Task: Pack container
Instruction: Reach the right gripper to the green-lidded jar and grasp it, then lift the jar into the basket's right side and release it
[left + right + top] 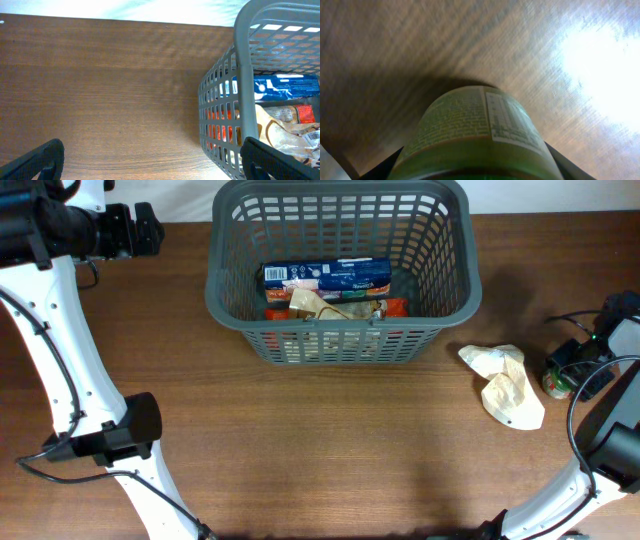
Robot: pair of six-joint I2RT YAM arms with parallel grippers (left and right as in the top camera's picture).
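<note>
Container (340, 345) setting, front to back: bare wooden surface (300, 450); at right, a crumpled cream wrapper (505, 385) with a green jar (470, 130) just beside it, the right gripper (572, 372) jaws grasping the jar; beyond, at far centre, the grey slotted container stands upright, holding a blue box (325, 277), a tan packet (318, 304) and red packs (398, 307); farthest, the left gripper (152, 147) hangs off its left wall, jaws released, touching nothing.
</note>
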